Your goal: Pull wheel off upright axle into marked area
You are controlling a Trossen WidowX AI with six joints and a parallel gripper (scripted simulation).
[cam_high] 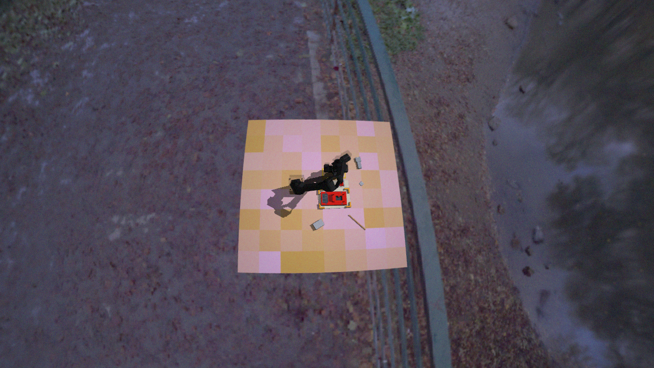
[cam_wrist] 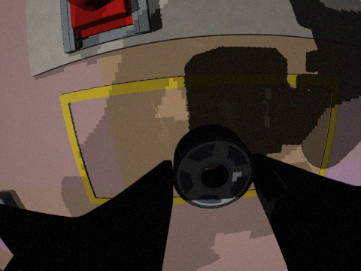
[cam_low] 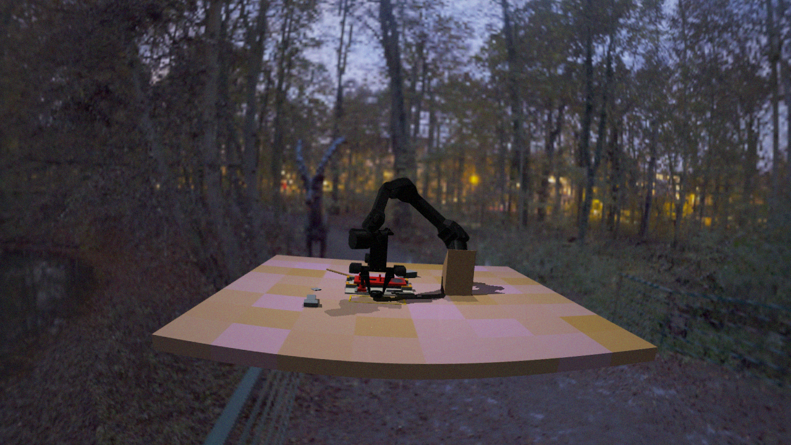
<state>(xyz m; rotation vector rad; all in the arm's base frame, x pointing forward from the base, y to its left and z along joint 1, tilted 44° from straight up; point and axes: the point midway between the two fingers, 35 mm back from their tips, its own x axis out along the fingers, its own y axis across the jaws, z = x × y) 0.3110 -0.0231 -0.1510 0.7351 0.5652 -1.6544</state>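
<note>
My gripper (cam_low: 377,293) (cam_wrist: 212,165) is shut on the black wheel (cam_wrist: 193,165), one finger on each side, and points down. The wheel is off the axle and low over the table; I cannot tell whether it touches the table. The marked area, a yellow outline (cam_wrist: 131,85), lies beneath; in the wrist view the wheel overlaps its near side, partly in the arm's shadow. The red axle holder (cam_wrist: 101,19) stands beyond the outline at the upper left, with the red post cut off by the frame's top edge. The arm hides the fingers in the top view.
The red part (cam_high: 332,198) sits on the pale board beside the marked area. Around lie a stepped grey block (cam_high: 357,162) (cam_low: 311,301), a small grey piece (cam_high: 360,183), another grey block (cam_high: 318,224) and a thin stick (cam_high: 356,222). The brown box (cam_low: 458,272) stands at the arm's base.
</note>
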